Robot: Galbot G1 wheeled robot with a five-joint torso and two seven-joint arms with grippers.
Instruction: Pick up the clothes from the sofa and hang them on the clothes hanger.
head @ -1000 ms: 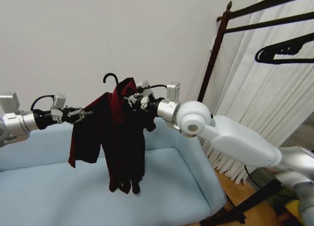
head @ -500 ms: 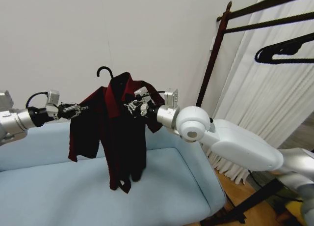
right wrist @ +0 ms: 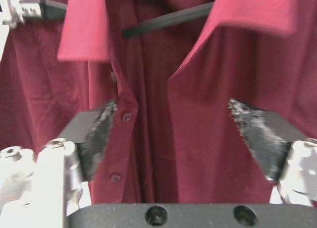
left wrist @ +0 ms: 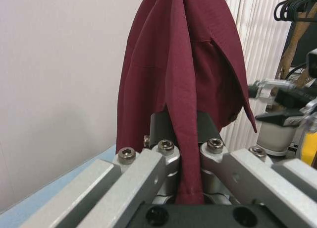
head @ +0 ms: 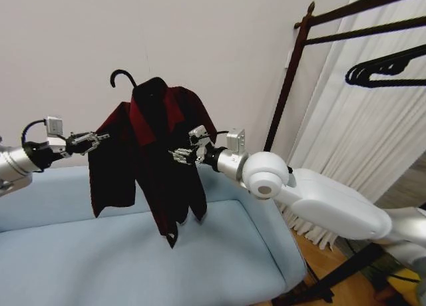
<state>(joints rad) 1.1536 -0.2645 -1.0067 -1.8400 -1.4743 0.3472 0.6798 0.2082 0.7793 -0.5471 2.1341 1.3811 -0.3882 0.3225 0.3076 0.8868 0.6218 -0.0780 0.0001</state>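
Observation:
A dark red shirt [head: 156, 153] hangs on a black hanger, whose hook [head: 120, 76] sticks up above the collar, in the air over the light blue sofa [head: 100, 266]. My left gripper [head: 93, 140] is shut on the shirt's shoulder edge; in the left wrist view the red fabric [left wrist: 183, 64] runs down between its closed fingers [left wrist: 166, 147]. My right gripper [head: 186, 153] stands open just in front of the shirt's button line [right wrist: 121, 116], its pads [right wrist: 99, 131] wide apart. The hanger's bar [right wrist: 168, 19] crosses under the collar.
A dark wooden clothes rack [head: 287, 80] stands at the right of the sofa, its bars [head: 373, 28] running off the top right. Black hangers [head: 386, 70] hang there in front of a white curtain [head: 346, 153]. A plain wall is behind.
The shirt and hanger have risen and shifted left with my left gripper. My right gripper has dropped from the collar to mid-chest height of the shirt.

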